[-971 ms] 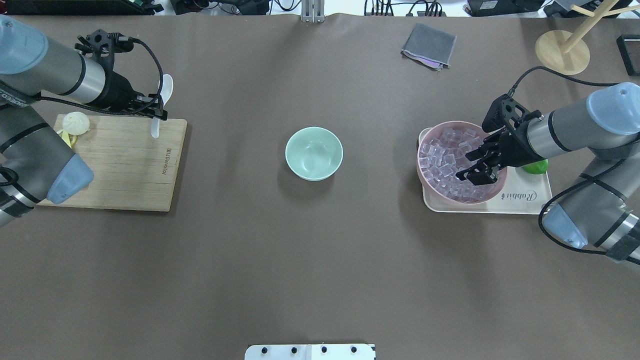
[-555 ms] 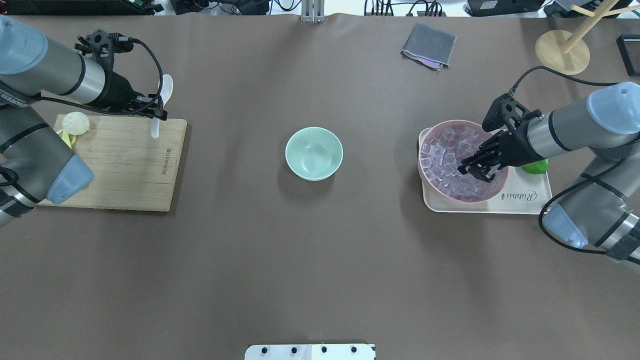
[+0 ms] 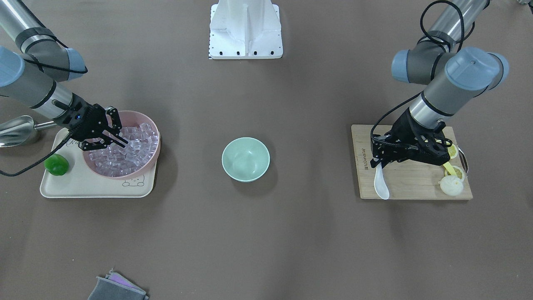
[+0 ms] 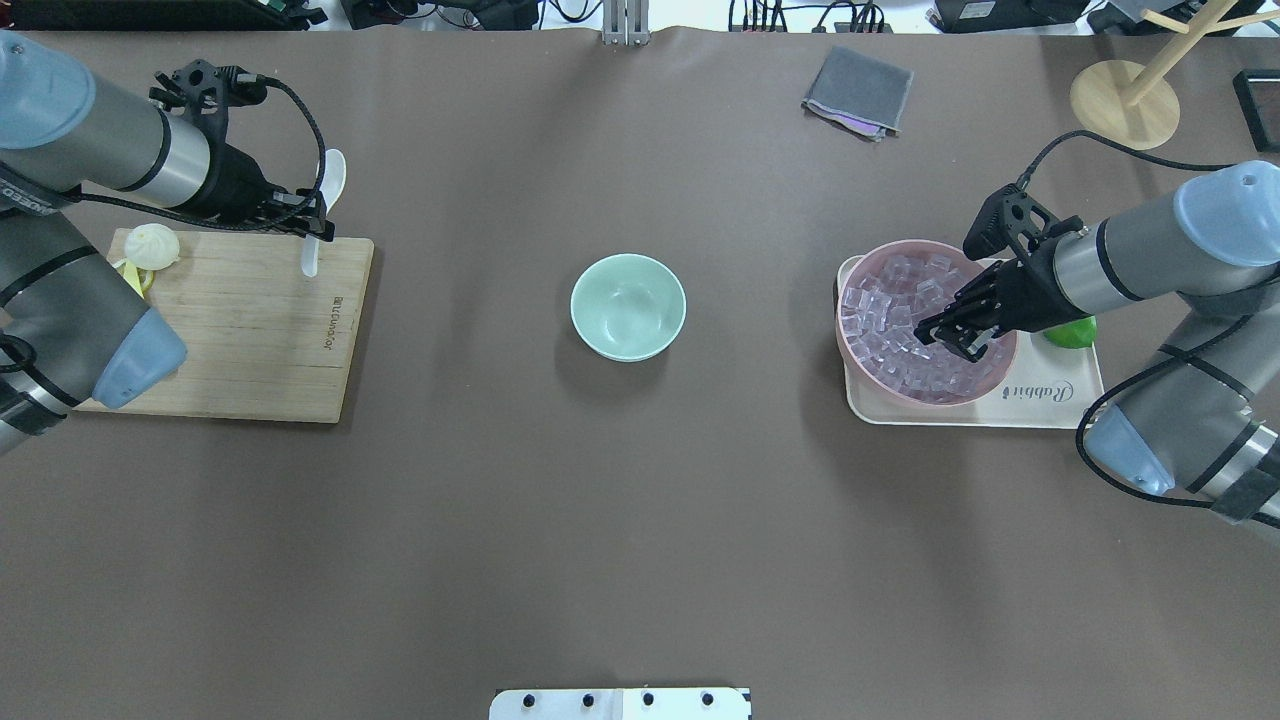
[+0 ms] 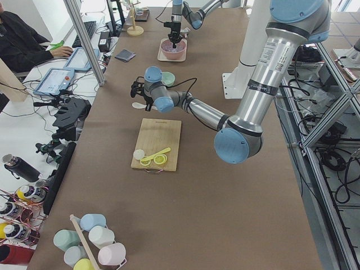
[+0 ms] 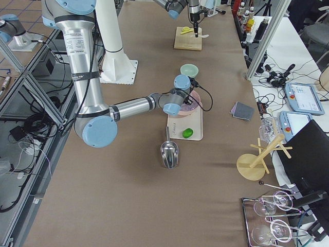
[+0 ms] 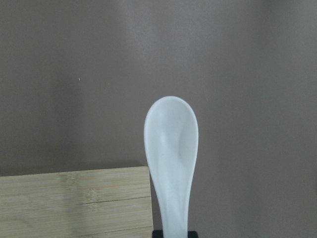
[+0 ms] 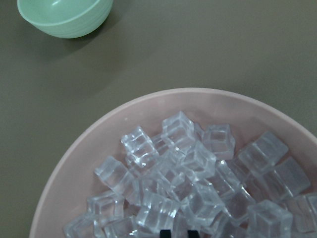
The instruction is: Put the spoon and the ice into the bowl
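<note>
Since a second before, the right gripper (image 4: 948, 338) had drawn its fingers from a wide spread to a narrow gap at the pink bowl (image 4: 842, 345). Over the same time the left arm had not shifted.

The right wrist view showed two dark fingertips (image 8: 166, 234) close together at the picture's lower edge, down among the ice (image 8: 193, 163). Whether a cube was pinched between them could not be told. All the clear cubes lay heaped in that pink bowl, which stood on a cream tray (image 4: 1060, 408) beside a round green thing (image 4: 1074, 334). Script lettering on the tray read "Rabbit", and the front view showed a small drawn animal face (image 3: 134, 181) near one corner. A steel scoop (image 3: 16, 130) lay on the table just beside the tray.

The left gripper (image 4: 312, 224) was clenched on the handle of the spoon (image 4: 334, 178). Its scoop reached out past the far edge of the cutting board (image 4: 240, 330), over the brown table (image 4: 640, 520). A line of print ran along the board's right end, too small to read with certainty. The bowl (image 4: 628, 306), mint green, stood alone at the table's middle, well apart from both grippers.
</note>
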